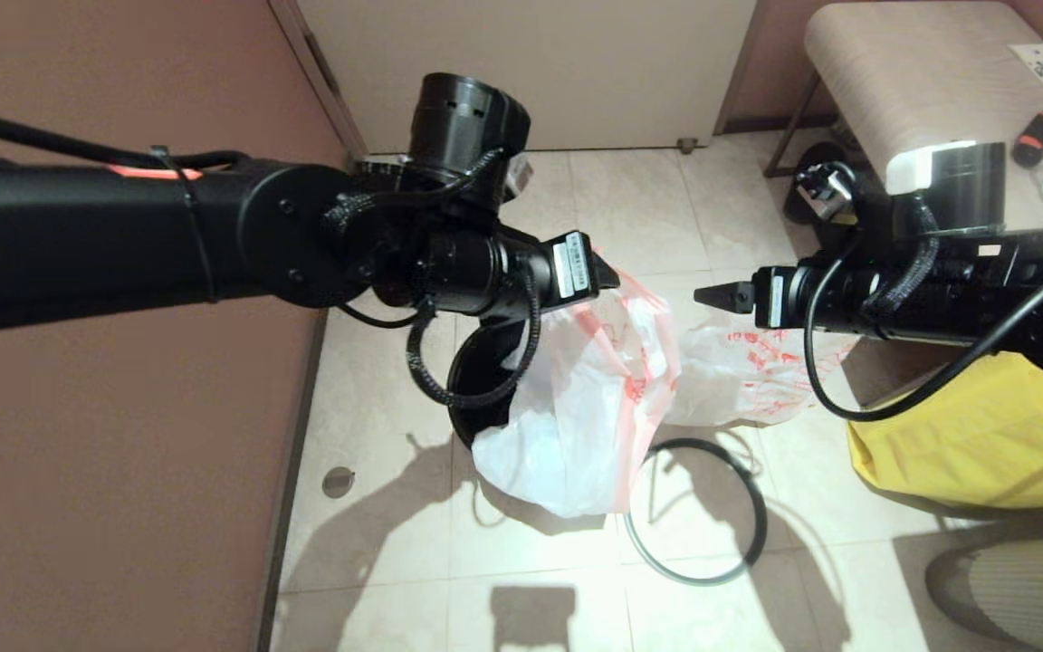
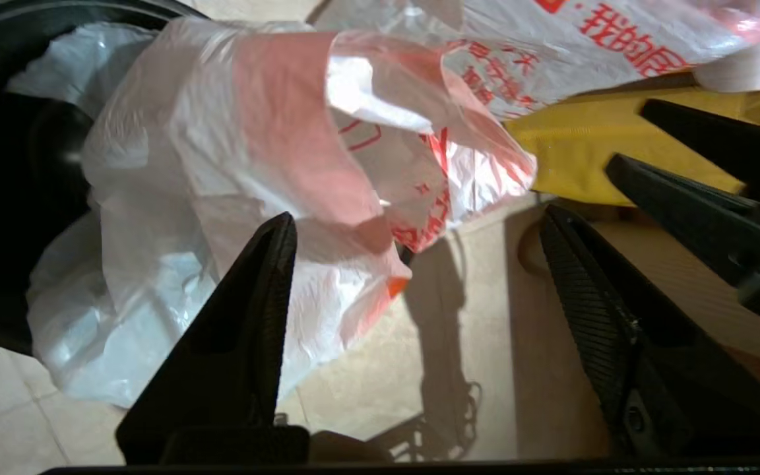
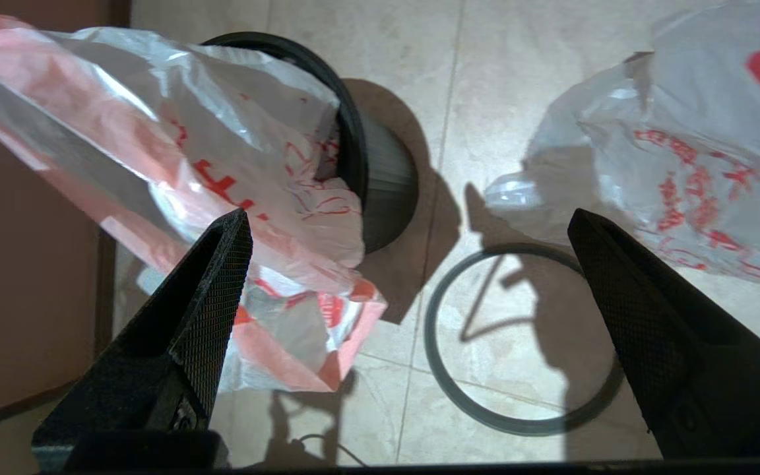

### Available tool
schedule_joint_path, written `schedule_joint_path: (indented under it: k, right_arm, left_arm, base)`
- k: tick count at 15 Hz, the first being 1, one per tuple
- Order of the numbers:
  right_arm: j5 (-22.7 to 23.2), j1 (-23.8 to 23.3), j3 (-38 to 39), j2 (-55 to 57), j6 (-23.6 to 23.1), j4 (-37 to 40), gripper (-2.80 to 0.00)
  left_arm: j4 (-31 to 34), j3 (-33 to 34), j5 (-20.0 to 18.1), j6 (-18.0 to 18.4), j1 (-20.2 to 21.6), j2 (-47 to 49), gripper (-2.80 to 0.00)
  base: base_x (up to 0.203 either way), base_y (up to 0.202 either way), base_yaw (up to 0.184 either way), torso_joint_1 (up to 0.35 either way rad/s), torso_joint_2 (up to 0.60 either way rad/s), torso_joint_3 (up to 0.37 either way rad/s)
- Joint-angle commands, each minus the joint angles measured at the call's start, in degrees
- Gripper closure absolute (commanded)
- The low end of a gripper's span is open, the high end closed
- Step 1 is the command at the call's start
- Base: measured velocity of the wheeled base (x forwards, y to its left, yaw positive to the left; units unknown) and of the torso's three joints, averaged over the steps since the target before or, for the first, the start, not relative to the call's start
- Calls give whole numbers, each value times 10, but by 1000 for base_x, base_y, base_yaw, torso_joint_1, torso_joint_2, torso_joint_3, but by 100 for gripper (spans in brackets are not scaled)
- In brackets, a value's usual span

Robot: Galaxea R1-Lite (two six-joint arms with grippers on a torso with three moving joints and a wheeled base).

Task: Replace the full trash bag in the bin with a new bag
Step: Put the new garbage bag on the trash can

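The black bin stands on the tiled floor, partly hidden under my left arm. The new bag, crinkled white with a pink edge, hangs half in the bin and spills over its rim onto the floor. The full trash bag, lumpy with red characters, lies on the floor to the right of the bin. My left gripper hovers open just above the new bag's loose pink edge, holding nothing. Facing it, my right gripper is open and empty over the floor between bin and full trash bag.
The thin grey hoop lies flat on the tiles in front of the two bags. A yellow fabric bag sits at the right. A brown wall runs along the left, and a stool stands at the back right.
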Motion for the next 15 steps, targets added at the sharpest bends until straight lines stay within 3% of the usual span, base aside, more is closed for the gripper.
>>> schedule_joint_path:
  k: [1, 3, 7, 10, 13, 15]
  right_arm:
    - [-14, 0, 14, -15, 0, -3, -280]
    - [-21, -1, 36, -34, 2, -3, -280]
    - [-20, -16, 54, -72, 3, -3, -280]
    - [-20, -16, 67, -99, 2, -2, -280]
    - [-21, -10, 70, -114, 2, 3, -280]
    - [-22, -2, 69, -120, 0, 11, -280]
  left_arm:
    - [20, -51, 36, 5, -15, 55, -280]
    - [72, -96, 106, 19, -28, 94, -280]
    - [67, -103, 181, 47, -24, 138, -280]
    - [-11, -104, 183, 76, -18, 139, -280]
    - [-11, -104, 196, 80, -7, 143, -280]
    - [-7, -102, 209, 102, 17, 148, -280]
  base:
    - [0, 0, 0, 0, 0, 0]
    - [0, 0, 0, 0, 0, 0]
    - [0, 0, 0, 0, 0, 0]
    - [0, 0, 0, 0, 0, 0]
    - [0, 0, 0, 0, 0, 0]
    - [0, 0, 0, 0, 0, 0]
